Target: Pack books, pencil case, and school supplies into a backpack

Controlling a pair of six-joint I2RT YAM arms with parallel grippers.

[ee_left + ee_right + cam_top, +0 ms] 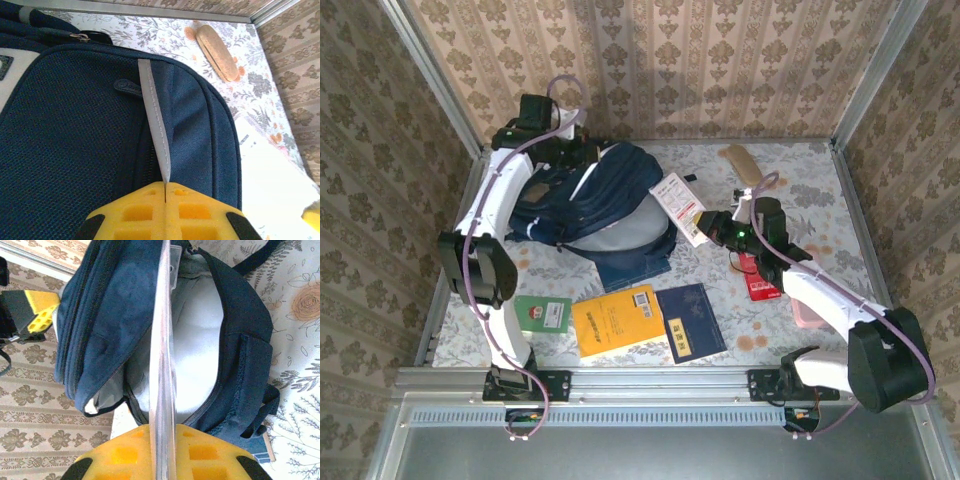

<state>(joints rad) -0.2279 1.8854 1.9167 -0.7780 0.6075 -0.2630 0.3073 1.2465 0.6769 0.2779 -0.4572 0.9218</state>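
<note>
- The left fingers (135,212) clamp the backpack (75,140) by its pale strip (152,115), so the mouth is open.
- The right fingers (120,455) clamp the white packet (678,205) (edge-on to its own camera). Next, I judge, it should slide toward 9 o'clock in the top view, into the mouth.

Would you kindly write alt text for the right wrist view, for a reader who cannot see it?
The right gripper is shut on a thin white packet, seen edge-on, aimed at the open mouth of the navy backpack. Its pale lining shows inside.
</note>
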